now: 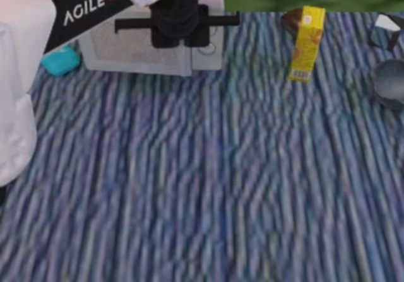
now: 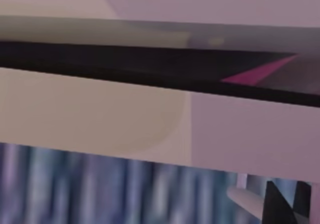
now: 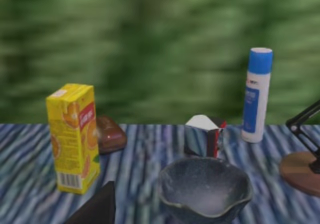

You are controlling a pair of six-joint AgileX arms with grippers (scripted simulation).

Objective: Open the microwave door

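Grey microwave (image 1: 151, 58), far left, door (image 1: 136, 53) slightly ajar

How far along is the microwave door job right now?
Done: the left arm has reached the microwave at the table's far left, its hand over the front. In hand: that hand is at the microwave door; whether it grips is unclear. Left: the door's free edge stands only slightly forward of the knob panel from above, so swinging it open remains. The right arm is parked off the right side, facing a bowl.
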